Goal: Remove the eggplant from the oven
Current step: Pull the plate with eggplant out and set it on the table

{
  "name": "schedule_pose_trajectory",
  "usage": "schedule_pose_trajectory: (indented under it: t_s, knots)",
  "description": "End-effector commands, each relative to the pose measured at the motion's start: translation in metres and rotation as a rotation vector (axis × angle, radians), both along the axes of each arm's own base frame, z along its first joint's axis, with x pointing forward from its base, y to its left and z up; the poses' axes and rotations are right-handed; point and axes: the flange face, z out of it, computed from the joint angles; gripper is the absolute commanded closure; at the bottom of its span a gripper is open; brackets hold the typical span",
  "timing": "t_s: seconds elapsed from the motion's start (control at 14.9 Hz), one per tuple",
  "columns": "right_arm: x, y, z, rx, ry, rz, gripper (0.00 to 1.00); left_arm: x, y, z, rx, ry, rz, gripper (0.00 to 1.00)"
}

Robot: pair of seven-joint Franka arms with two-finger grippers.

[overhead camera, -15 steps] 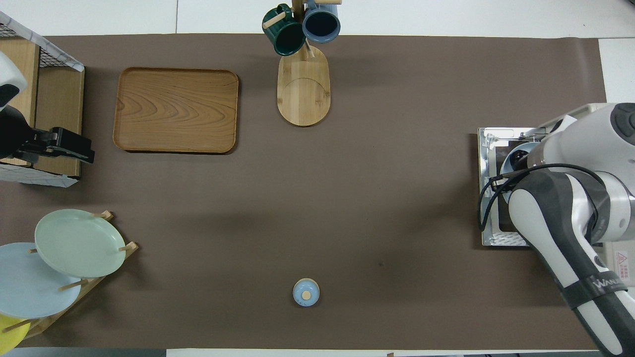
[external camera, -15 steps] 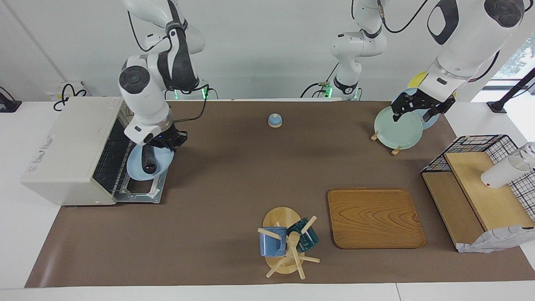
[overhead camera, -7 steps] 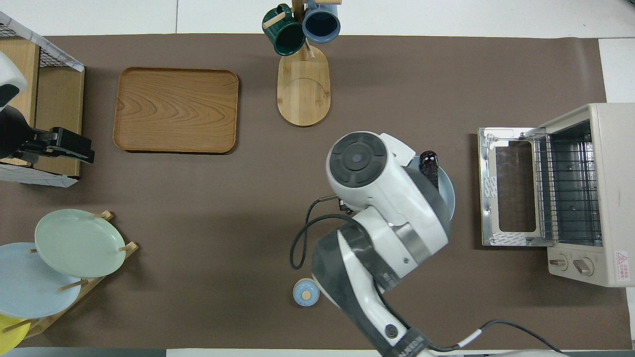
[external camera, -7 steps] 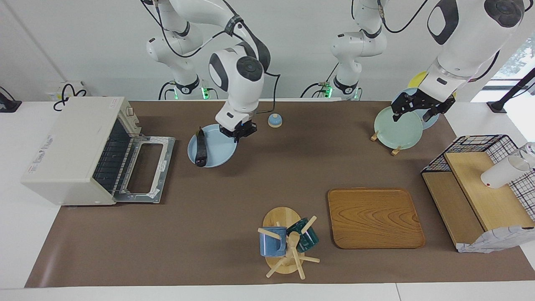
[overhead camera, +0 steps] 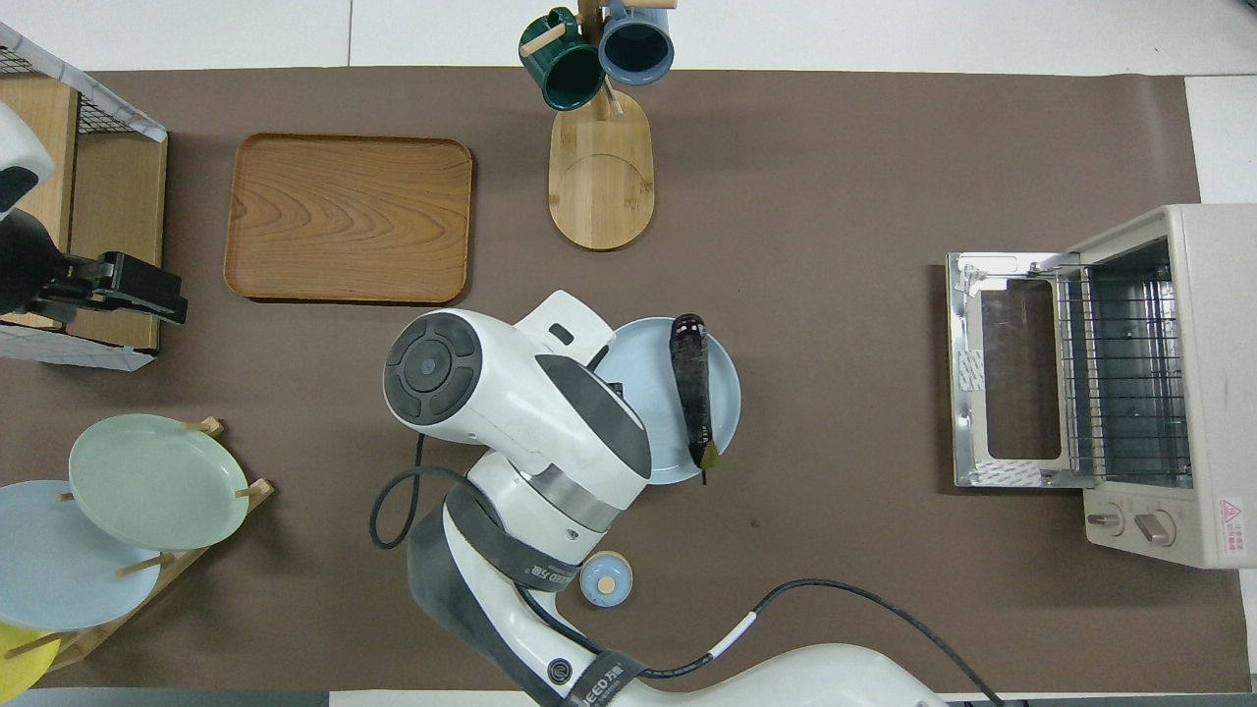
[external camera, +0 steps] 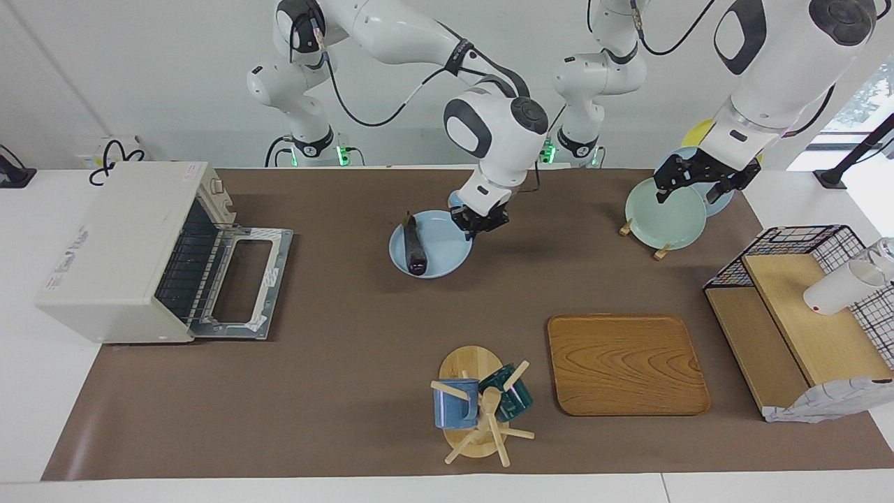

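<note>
Facing view: a desk (external camera: 363, 391) covered by a brown mat. The off-white oven (external camera: 122, 251) stands at the right arm's end, its glass door dropped flat and its wire rack bare. The eggplant (external camera: 415, 248) lies outside the oven on a light blue plate (external camera: 440, 262) in the middle of the desk, stem end toward the robots. The right gripper (external camera: 480, 222) is clamped on that plate's rim, on the edge toward the left arm's end. A small blue bell sits just beside the plate, nearer the robots, mostly hidden by the arm. The left gripper (external camera: 688, 185) hangs with its jaws spread wide over a pale green plate (external camera: 663, 216) standing in a wooden rack, gripping nothing. A wooden tray (external camera: 625, 363) and a mug tree (external camera: 478, 409) with two mugs lie farther from the robots. A black wire basket (external camera: 803, 241) with wooden shelves is at the left arm's end.

Overhead view: the right arm covers its gripper and part of the light blue plate (overhead camera: 722, 393). The eggplant (overhead camera: 692, 388) lies lengthwise along the plate's edge toward the oven (overhead camera: 1208, 383), well apart from it. The left gripper (overhead camera: 147, 295) shows at the picture's edge over the wooden shelves. The blue bell (overhead camera: 606, 579) is nearer the robots than the plate.
</note>
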Motion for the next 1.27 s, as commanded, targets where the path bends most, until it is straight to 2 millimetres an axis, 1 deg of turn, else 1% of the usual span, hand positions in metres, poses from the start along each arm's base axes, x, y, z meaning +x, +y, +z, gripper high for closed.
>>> schedule_pose_trajectory:
  t_s: [0.0,0.07,0.2,0.27,0.33,0.4,0.47,0.54,0.6,0.67,0.74,0.8,0.87,0.94,1.07,1.14,1.2]
  knots:
    - [-0.008,0.023,-0.015,0.075,-0.017,-0.081,1.0,-0.004,0.003,0.0,0.02,0.007,-0.005,0.0]
    - [-0.009,0.024,-0.018,0.081,-0.015,-0.086,1.0,-0.004,0.003,0.0,0.02,0.009,-0.005,0.0]
    - [-0.003,0.017,-0.021,0.093,-0.005,-0.108,1.0,-0.004,0.003,0.0,0.02,0.007,-0.005,0.0]
    - [-0.001,0.018,-0.023,0.122,-0.001,-0.122,1.0,-0.004,0.003,0.0,0.02,0.009,-0.005,0.0]
    - [0.0,0.018,-0.029,0.161,0.006,-0.141,0.99,-0.004,0.003,0.0,0.02,0.009,-0.005,0.0]
    - [0.004,0.017,-0.033,0.199,0.003,-0.162,0.83,-0.004,0.003,0.0,0.02,0.007,-0.005,0.0]
    - [0.005,0.017,-0.031,0.206,0.0,-0.163,0.76,-0.004,0.003,0.0,0.02,0.009,-0.005,0.0]
    - [0.007,0.015,-0.025,0.202,0.0,-0.162,0.75,-0.004,0.003,0.0,0.02,0.006,-0.005,0.0]
    - [0.009,0.014,-0.021,0.194,0.0,-0.161,0.62,-0.003,0.003,0.0,0.02,0.004,-0.002,0.0]
    - [0.01,0.013,-0.013,0.197,-0.004,-0.159,0.59,-0.004,0.003,0.0,0.02,0.007,-0.005,0.0]
    - [0.015,0.004,-0.005,0.184,-0.001,-0.167,0.59,-0.004,0.003,0.0,0.02,0.009,-0.005,0.0]
    - [0.022,-0.01,0.009,0.176,-0.002,-0.167,0.59,-0.004,0.003,0.0,0.02,0.007,-0.005,0.0]
    - [0.033,-0.029,0.022,0.173,-0.004,-0.15,0.59,-0.004,0.004,0.0,0.02,0.01,-0.008,0.0]
    - [0.047,-0.054,0.035,0.169,-0.001,-0.137,0.59,-0.006,0.004,0.001,0.022,0.015,-0.001,0.0]
    - [0.078,-0.12,0.057,0.157,0.022,-0.091,0.62,-0.008,-0.004,0.005,0.021,0.001,-0.016,0.0]
    - [0.091,-0.157,0.063,0.151,0.041,-0.055,0.64,-0.009,-0.005,0.004,0.022,0.012,-0.016,0.0]
    - [0.099,-0.194,0.055,0.14,0.071,-0.021,0.66,-0.011,-0.006,0.002,0.023,0.016,-0.019,0.0]
